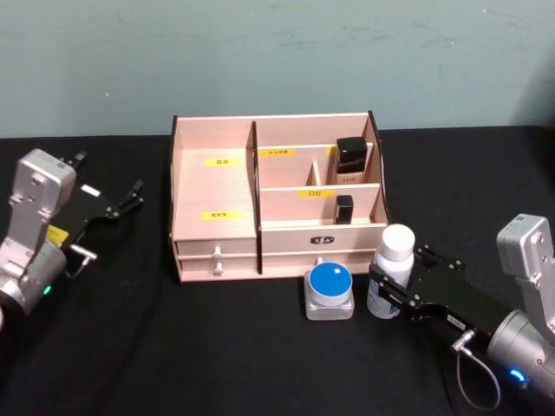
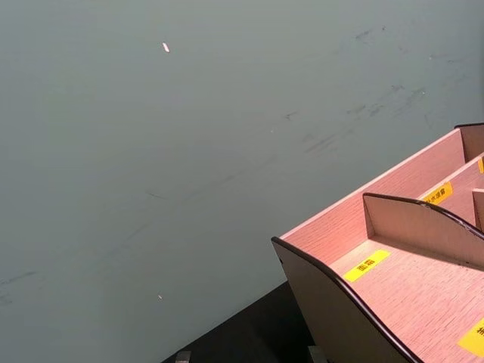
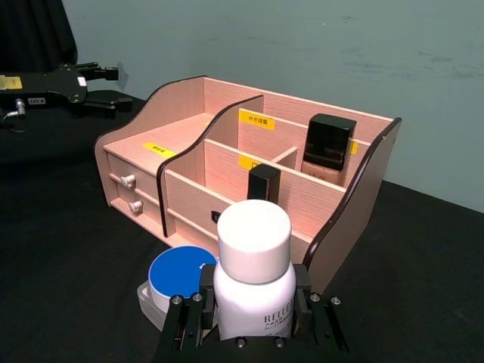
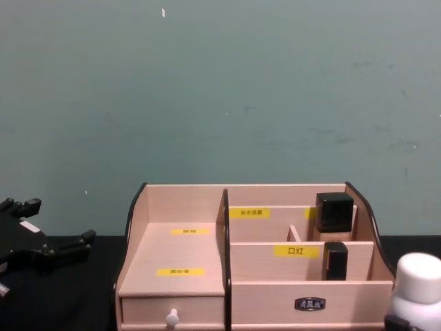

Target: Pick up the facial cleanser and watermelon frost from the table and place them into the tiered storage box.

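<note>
The right gripper point(image 1: 388, 301) sat low at the near right of the table point(image 1: 130, 347), its two fingers pressed to opposite sides of the white bottle point(image 1: 396, 260), narrowed onto its lower body. I took this white-capped bottle for the facial cleanser. It stood upright on the black cloth with its long axis vertical, just off the front right corner of the tiered storage box point(image 1: 212, 139). A blue-lidded jar point(image 1: 329, 290) stood just beside it, on its left, in front of the drawer face.

From that grip the box lay ahead and to the left, so the carry would likely go up over the front wall and then inward. The right-hand tiers already held a black-capped bottle point(image 1: 351, 160) at the back and a small black tube point(image 1: 344, 208) in the middle row; the wide left section showed bare wood and yellow labels.

The left gripper point(image 1: 137, 196) hung well apart beyond the box's left side, fingers spread, holding nothing; the right arm was plainly the nearer to both items.
</note>
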